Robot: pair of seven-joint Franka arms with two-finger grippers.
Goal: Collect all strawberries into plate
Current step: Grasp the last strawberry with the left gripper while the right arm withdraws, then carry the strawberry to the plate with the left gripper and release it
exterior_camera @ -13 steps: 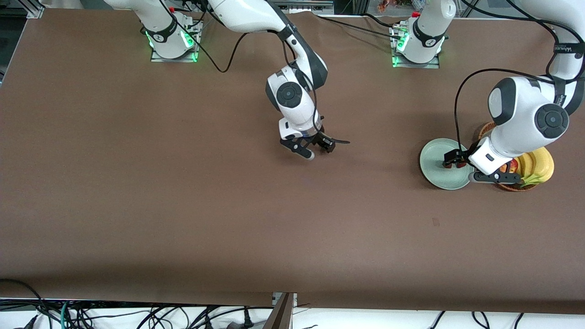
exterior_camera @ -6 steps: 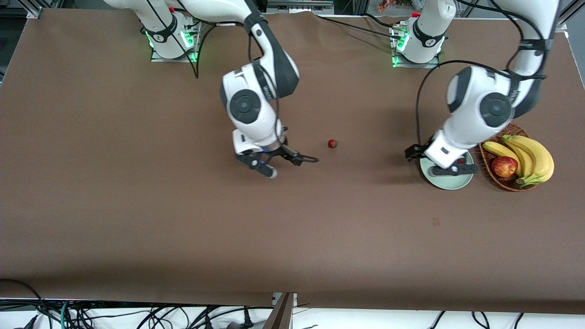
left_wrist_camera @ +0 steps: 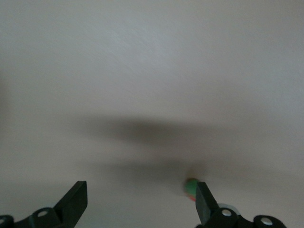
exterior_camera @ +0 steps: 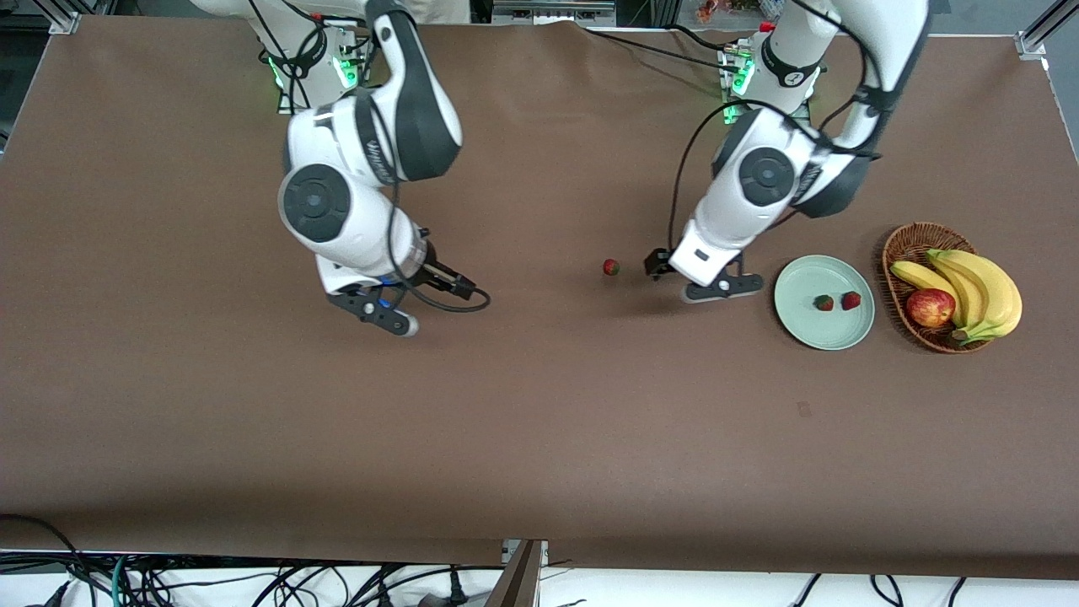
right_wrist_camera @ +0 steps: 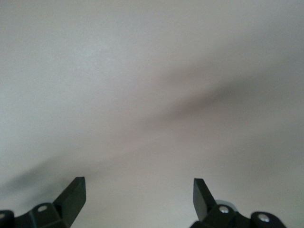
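Left end effector [exterior_camera: 666,274], fingers spread and empty, has left the round pale mint-green plate [exterior_camera: 801,333], now holding two small red strawberries [exterior_camera: 824,302]. The third [exterior_camera: 611,267] remains on the brown desk [exterior_camera: 539,421] beside it. Right end effector [exterior_camera: 405,308], spread, withdraws.

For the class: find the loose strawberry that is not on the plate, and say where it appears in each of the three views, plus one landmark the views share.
Front view: the loose strawberry lies on the bare table, between the plate and the right gripper, beside the left gripper.
Left wrist view: a red-green blur against one open left fingertip.
Right wrist view: not in it.
Shared landmark: the table top.
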